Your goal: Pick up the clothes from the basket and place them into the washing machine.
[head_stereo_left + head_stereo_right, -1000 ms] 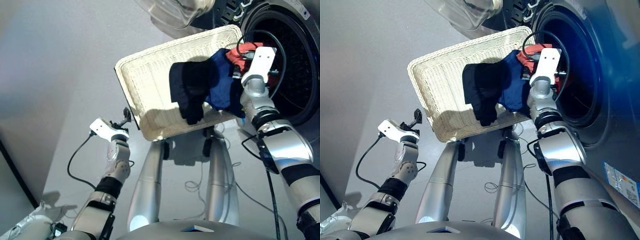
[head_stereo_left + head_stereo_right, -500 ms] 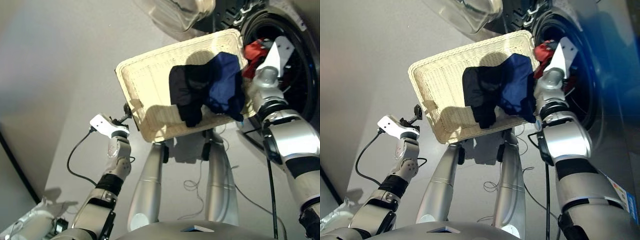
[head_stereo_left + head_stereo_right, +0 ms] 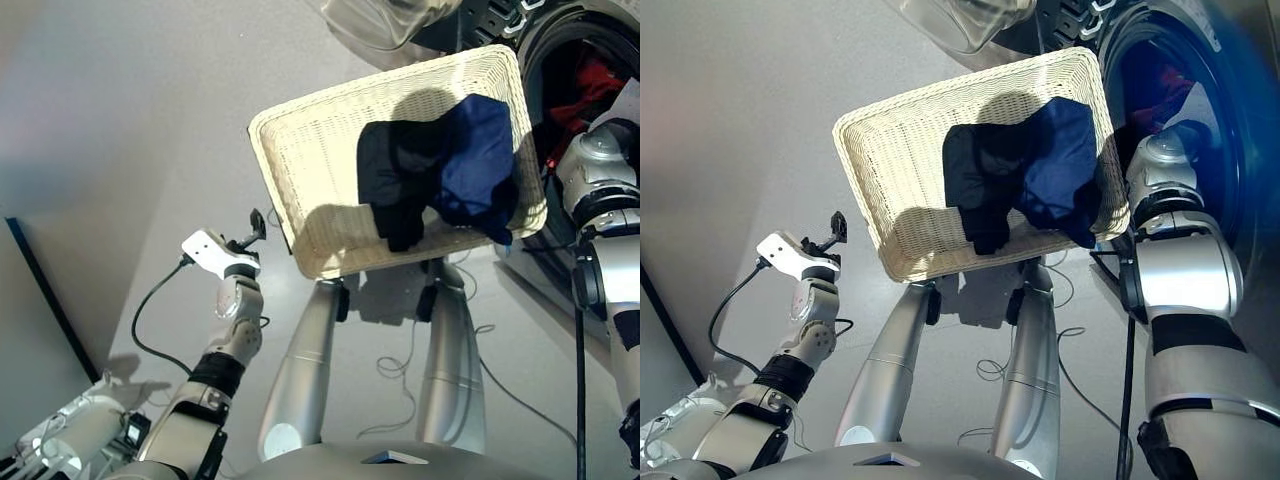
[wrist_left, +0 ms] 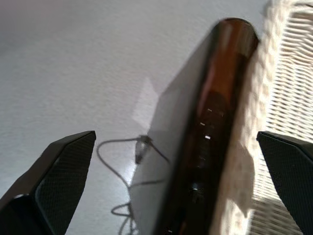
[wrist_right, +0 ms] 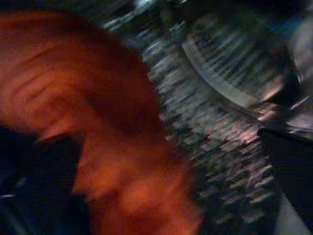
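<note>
Roughly a third done: red garment [image 3: 590,82] is inside the washer [image 3: 600,60] drum at the right claw, grip state can't tell, black [image 3: 395,185] and navy [image 3: 475,170] remain in the basket [image 3: 300,150], left claw [image 3: 255,225] released, beside it.

Coral-red garment [image 5: 112,147] fills most of my wrist view, bunched and folded, close before me. Beside garment, perforated metal drum wall [image 5: 215,122] of washing machine, curved rib crossing it. Dark patch under garment's edge; cannot tell what.
</note>
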Available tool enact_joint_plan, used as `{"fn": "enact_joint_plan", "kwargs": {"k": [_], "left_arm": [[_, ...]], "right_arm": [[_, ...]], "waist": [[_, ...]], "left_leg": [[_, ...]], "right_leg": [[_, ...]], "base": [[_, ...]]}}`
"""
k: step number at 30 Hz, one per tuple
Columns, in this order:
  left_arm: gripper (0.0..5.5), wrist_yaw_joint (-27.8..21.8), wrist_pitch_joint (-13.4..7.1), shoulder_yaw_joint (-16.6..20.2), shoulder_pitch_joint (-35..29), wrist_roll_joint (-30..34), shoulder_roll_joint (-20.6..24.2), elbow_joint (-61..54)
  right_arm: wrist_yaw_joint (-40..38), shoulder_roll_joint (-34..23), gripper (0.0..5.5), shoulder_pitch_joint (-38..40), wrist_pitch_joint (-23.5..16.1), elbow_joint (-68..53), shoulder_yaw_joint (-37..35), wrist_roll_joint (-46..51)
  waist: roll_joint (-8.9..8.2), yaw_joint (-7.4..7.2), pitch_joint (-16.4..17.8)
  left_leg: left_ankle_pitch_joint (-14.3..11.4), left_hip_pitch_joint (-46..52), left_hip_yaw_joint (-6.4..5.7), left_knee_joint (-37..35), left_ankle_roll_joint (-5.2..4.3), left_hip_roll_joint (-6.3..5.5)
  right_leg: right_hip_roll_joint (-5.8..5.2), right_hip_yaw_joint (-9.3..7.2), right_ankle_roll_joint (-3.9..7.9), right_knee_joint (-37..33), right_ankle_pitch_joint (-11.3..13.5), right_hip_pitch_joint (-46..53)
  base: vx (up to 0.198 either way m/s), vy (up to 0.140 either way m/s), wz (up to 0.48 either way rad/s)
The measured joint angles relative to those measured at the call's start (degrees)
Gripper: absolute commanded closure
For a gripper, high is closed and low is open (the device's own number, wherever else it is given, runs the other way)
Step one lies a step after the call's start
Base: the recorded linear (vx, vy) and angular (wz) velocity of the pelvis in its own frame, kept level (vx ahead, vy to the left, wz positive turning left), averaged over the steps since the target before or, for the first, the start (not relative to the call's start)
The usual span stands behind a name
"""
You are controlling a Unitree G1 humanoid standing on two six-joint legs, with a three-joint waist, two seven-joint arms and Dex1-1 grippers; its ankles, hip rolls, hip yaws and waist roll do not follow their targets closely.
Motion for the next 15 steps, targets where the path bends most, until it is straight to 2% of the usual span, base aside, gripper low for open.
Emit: {"fn": "enact_joint_plan", "kwargs": {"k": [2,6,10,14,15], "left_arm": [[0.00,-0.4,0.1,-0.5,-0.3,0.0,-0.1,-0.1],[0.00,-0.8,-0.1,1.5,-0.7,-0.3,-0.2,1.3],[0.00,-0.8,-0.2,2.5,-0.7,-0.8,-0.2,1.8],[0.00,-0.7,-0.2,2.9,-1.0,0.4,-0.1,3.4],[0.00,-0.7,-0.2,2.8,-1.1,1.4,-0.2,3.4]], "right_arm": [[2.2,3.9,0.00,2.4,-0.8,0.3,0.6,1.5],[5.0,9.1,0.00,6.2,-1.0,-0.4,1.8,3.3],[8.3,9.8,0.00,10.3,-2.4,-4.6,2.3,3.6],[11.8,11.4,0.00,16.2,-3.9,-11.5,3.7,3.6],[12.5,11.5,0.00,17.8,-4.4,-13.3,4.6,3.6]], "waist": [[0.00,0.00,0.0],[-0.03,-1.21,0.0],[-0.29,-1.37,0.2],[-1.24,-3.17,0.8],[-1.44,-3.21,0.9]], "left_leg": [[0.0,0.4,-0.28,0.1,-0.09,0.25],[0.0,0.7,-0.87,0.3,-0.11,0.30],[0.0,1.4,-0.96,0.1,-0.04,0.18],[0.0,2.7,-1.12,-0.5,-0.03,0.22],[0.0,3.0,-1.13,-0.6,-0.03,0.24]], "right_leg": [[0.15,-0.03,-0.08,-0.1,0.0,0.5],[0.12,-0.37,-0.09,-0.3,0.0,1.3],[0.01,-0.66,-0.10,-0.6,0.1,2.2],[0.02,-1.03,-0.07,-1.3,0.0,3.7],[0.03,-1.19,-0.04,-1.4,0.0,4.1]], "base": [[0.000,0.000,0.000],[0.000,0.000,0.000],[0.000,0.000,0.000],[0.000,0.000,0.000],[0.000,0.000,0.000]]}}
